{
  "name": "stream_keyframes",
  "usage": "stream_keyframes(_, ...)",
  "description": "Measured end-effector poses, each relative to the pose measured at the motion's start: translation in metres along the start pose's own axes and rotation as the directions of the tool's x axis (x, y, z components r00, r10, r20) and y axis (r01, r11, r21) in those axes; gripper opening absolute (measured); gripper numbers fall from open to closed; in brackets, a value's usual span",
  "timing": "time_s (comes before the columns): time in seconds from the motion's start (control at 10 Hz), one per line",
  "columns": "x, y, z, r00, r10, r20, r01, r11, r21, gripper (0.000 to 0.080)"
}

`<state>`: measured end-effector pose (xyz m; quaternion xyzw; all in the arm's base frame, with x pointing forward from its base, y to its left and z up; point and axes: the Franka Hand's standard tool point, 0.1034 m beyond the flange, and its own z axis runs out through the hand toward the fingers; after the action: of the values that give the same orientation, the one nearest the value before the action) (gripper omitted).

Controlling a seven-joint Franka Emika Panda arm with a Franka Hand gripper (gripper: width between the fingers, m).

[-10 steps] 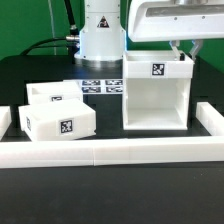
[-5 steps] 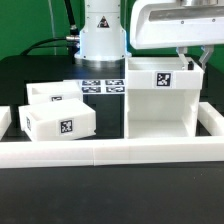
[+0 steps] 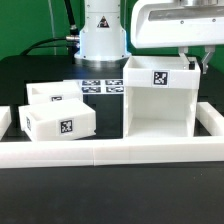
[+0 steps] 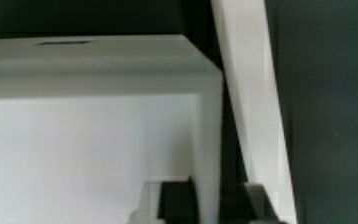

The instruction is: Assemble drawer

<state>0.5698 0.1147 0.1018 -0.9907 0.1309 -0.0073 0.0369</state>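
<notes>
Black desk (image 3: 110, 190) in front of a green wall, with the Panda's white base (image 3: 100, 35) parked at the back edge. There's one tall open-fronted housing (image 3: 157, 100) standing upright toward the desk's edge on the exterior view's right. The gripper (image 3: 189, 63) is down on the housing's top corner on that same side. In the wrist view its fingers are set narrow, one either side of the housing's side wall, pinching it. Two small trays sit close together toward the opposite edge, the near tray (image 3: 60, 123) in front and the far tray (image 3: 45, 94) behind it. One marker board (image 3: 100, 87) lies flat further back, between the trays and the housing. One low white border rail (image 3: 110, 150) runs along the front edge and up both sides.
</notes>
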Motion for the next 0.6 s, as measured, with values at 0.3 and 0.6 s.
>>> stream_keyframes(0.3,0.0004,0.0018,0.0004,0.970,0.243,0.007,-0.243,0.970,0.002,0.0038)
stream_keyframes(0.6,0.0039,0.0050,0.0001,0.879,0.476,0.016,-0.477,0.879,0.016,0.0038)
